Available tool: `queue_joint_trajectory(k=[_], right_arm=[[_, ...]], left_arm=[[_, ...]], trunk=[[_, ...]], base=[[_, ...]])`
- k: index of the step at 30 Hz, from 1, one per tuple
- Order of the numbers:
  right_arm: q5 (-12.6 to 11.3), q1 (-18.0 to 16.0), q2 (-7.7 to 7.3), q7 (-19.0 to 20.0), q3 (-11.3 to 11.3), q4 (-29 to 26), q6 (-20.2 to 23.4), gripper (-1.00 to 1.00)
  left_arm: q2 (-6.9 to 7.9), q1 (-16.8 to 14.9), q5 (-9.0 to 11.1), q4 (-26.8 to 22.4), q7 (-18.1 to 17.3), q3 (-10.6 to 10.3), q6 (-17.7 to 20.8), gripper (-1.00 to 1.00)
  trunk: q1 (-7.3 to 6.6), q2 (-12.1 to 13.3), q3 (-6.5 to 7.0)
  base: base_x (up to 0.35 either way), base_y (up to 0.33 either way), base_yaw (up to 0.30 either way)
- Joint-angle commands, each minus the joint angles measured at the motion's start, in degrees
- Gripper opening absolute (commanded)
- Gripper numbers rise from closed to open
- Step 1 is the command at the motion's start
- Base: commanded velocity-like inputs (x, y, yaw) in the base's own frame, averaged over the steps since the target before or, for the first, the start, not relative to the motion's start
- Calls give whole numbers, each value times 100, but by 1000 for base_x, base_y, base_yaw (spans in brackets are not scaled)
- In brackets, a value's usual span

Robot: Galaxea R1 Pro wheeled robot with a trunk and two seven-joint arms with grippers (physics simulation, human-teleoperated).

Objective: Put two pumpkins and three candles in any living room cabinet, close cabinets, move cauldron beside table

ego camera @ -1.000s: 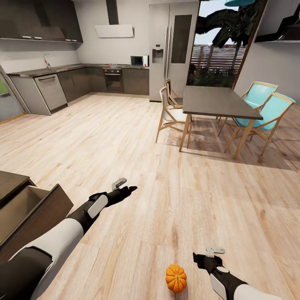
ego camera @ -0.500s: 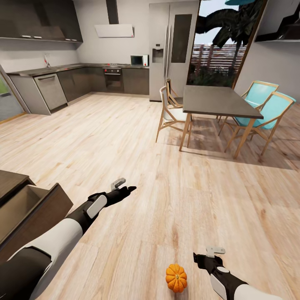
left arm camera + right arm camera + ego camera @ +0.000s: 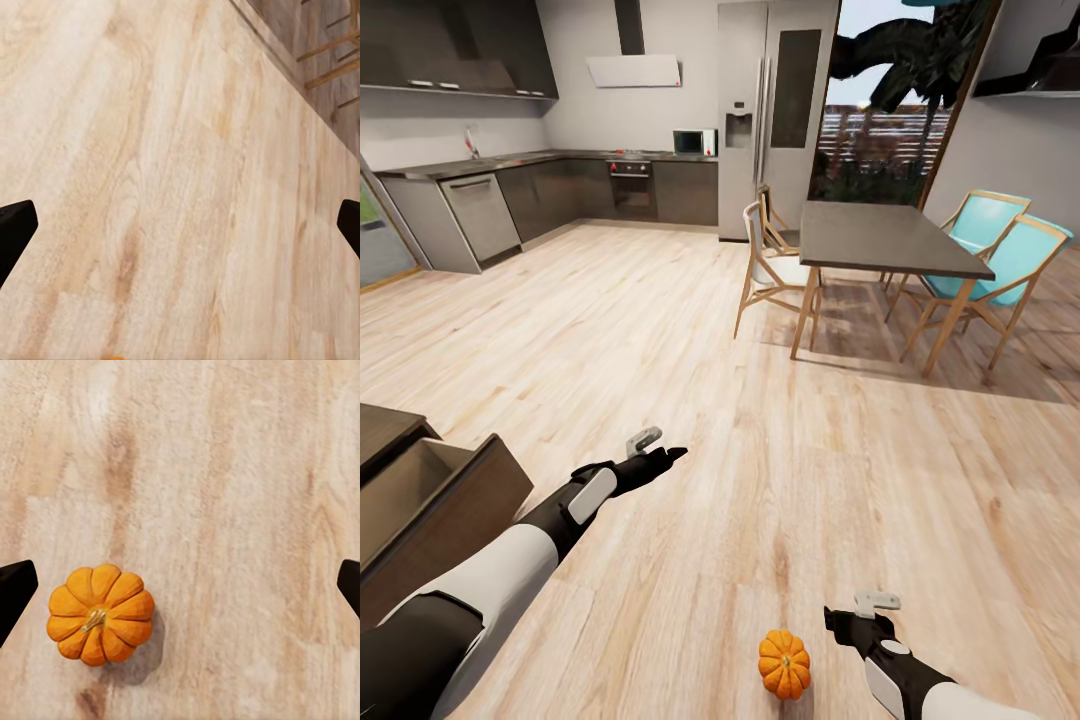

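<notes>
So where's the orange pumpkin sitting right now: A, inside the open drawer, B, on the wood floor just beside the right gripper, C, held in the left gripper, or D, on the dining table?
B: the pumpkin rests on the bare wood floor, close beside the open right gripper, stem up.

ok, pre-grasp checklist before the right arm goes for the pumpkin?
1. Pumpkin on the wood floor, upright, stem up: ok.
2. Right gripper open, both fingertips wide apart: ok.
3. Gripper centred over the pumpkin: not ok, in the right wrist view it sits off to one side near one fingertip.
4. Left gripper open and holding nothing, away from the pumpkin: ok.
5. Cabinet drawer pulled open to receive it: ok.
6. Room left inside the drawer: cannot tell, most of its inside is out of sight.
</notes>
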Motion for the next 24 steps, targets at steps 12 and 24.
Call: queue_joint_trajectory(k=[12, 24], right_arm=[[-3, 0, 0, 0, 0, 0, 0, 100], [-4, 0, 0, 0, 0, 0, 0, 100]], left_arm=[[0, -2, 1, 0, 0, 0, 0, 100], [0, -1, 1, 4, 0, 0, 0, 100]], trunk=[[264, -483, -216], [528, -964, -431]], base=[[0, 0, 0], [0, 0, 0]])
